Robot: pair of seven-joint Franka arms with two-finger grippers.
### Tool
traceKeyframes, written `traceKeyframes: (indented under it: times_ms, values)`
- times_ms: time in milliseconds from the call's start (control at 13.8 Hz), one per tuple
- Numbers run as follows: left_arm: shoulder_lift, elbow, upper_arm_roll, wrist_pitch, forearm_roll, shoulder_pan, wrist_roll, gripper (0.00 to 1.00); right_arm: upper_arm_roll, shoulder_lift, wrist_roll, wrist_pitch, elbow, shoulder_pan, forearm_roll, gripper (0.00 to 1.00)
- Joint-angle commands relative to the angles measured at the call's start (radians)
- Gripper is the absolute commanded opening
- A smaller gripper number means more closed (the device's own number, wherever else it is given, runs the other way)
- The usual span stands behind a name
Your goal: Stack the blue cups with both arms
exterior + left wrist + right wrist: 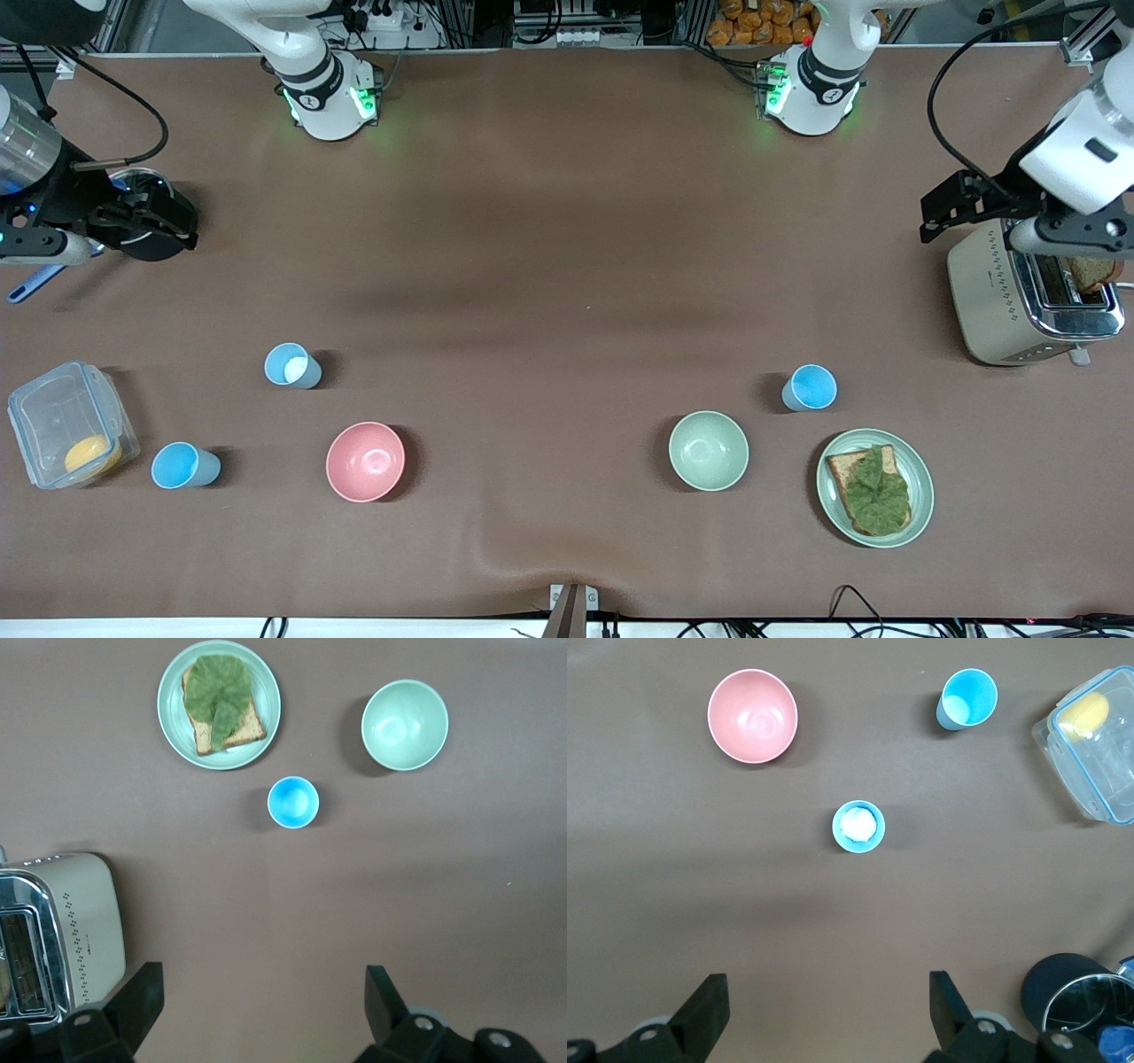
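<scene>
Over the toaster [1032, 297], the left gripper [974, 206] is hovering, jaws spread; the right gripper [133, 221] is waiting likewise, empty. Three cups [810, 387] [291, 365] [182, 466] are standing apart, unstacked. Judged next: descending on one.

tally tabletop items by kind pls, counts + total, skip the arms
Blue cups: 3
Bowls: 2, pink bowl, pale green bowl
Plate with toast: 1
Toaster: 1
Clear lidded container: 1
Dark round pot: 1
Total: 9
</scene>
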Motion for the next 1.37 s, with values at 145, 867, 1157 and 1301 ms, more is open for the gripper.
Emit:
traceKeyframes:
  times_ms: [145, 867, 1157, 1301]
  values:
    - [0.113, 0.001, -0.001, -0.013, -0.024, 0.043, -0.001, 1.0, 0.014, -0.004, -0.009, -0.035, 0.005, 0.023, -0.015, 1.0]
    - [0.172, -0.194, -0.001, 0.316, -0.022, 0.049, -0.004, 1.0, 0.013, 0.269, 0.002, 0.106, -0.033, 0.048, -0.016, 1.0]
    - [0.219, -0.277, -0.001, 0.494, -0.016, 0.046, -0.004, 1.0, 0.011, 0.413, 0.004, 0.329, -0.076, 0.057, -0.044, 1.0]
    - [0.254, -0.306, 0.0, 0.55, -0.011, 0.047, -0.002, 1.0, 0.008, 0.442, 0.008, 0.477, -0.157, 0.078, -0.097, 1.0]
